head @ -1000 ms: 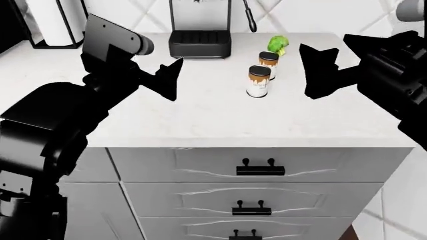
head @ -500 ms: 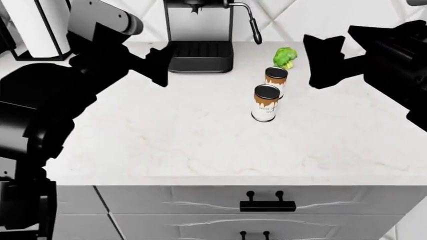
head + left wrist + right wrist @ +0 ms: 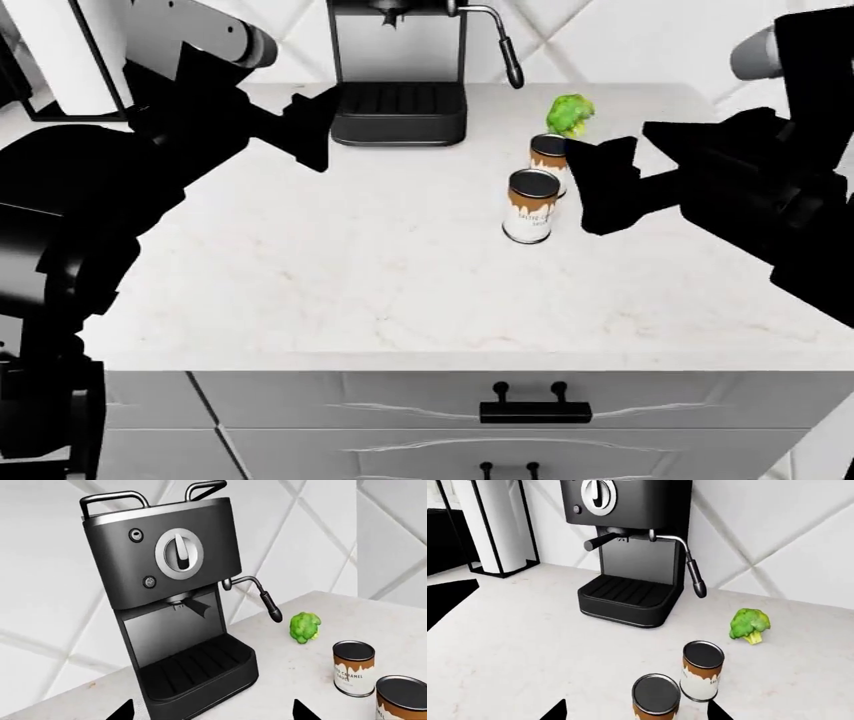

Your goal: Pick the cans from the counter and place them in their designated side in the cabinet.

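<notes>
Two cans stand upright on the white counter (image 3: 334, 290), close together: the near can (image 3: 531, 205) (image 3: 656, 696) (image 3: 401, 700) and the far can (image 3: 549, 155) (image 3: 702, 670) (image 3: 353, 667). My right gripper (image 3: 589, 190) (image 3: 637, 714) is open just right of them. Its spread fingertips frame the near can without touching it. My left gripper (image 3: 316, 128) (image 3: 213, 713) is open and holds nothing. It hangs over the counter in front of the coffee machine, well left of the cans. The cabinet is in view.
A black coffee machine (image 3: 398, 70) (image 3: 173, 595) (image 3: 627, 555) stands at the back with its steam wand (image 3: 509, 55) sticking out. A green broccoli floret (image 3: 571, 113) (image 3: 750, 625) (image 3: 305, 627) lies behind the cans. A paper towel holder (image 3: 80, 55) is at the back left. Grey drawers (image 3: 534, 410) lie below.
My right gripper has moved left and down, from beside the broccoli to right next to the cans. The head view rose a second ago and now holds still. The left arm barely moved.
</notes>
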`<state>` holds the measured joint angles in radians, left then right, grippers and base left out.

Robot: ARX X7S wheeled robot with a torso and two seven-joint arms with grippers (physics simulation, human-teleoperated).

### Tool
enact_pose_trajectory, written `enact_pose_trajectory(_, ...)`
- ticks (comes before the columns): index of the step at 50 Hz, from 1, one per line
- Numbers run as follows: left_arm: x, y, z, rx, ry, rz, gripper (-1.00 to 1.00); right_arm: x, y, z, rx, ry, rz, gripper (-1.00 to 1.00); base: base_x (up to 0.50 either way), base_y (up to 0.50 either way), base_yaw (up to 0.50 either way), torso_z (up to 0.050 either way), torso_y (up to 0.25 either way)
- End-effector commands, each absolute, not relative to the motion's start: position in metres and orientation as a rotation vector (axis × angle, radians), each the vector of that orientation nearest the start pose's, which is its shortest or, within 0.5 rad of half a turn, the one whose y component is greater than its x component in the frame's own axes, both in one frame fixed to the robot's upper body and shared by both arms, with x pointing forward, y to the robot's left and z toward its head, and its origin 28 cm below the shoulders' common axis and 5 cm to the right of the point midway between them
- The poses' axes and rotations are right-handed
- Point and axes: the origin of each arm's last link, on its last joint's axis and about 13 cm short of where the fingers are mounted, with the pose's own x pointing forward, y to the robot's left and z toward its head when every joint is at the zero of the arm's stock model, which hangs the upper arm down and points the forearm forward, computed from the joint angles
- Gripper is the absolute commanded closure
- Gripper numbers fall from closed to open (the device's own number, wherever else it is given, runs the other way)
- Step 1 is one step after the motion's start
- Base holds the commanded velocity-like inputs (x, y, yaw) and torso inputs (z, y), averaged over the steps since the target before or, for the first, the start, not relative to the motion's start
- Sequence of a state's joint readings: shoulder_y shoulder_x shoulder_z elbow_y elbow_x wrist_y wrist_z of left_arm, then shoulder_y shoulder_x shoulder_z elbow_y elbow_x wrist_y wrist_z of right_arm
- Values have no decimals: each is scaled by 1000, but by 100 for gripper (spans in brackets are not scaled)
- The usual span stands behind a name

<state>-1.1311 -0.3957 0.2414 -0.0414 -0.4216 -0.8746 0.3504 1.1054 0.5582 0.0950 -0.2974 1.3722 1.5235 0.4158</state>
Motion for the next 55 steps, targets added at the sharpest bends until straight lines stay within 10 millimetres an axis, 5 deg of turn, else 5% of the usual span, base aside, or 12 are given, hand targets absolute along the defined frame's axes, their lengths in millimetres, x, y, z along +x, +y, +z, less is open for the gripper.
enact_pose_trajectory(1, 348, 266, 288, 185, -96, -475, -100, 252, -164, 291, -13, 194, 416, -100, 0, 0, 0, 0, 0)
enact_pose_trajectory(55, 349, 269, 290, 186, -104, -466, -100, 289, -169, 249, -24, 212, 374, -100, 0, 0, 0, 0, 0)
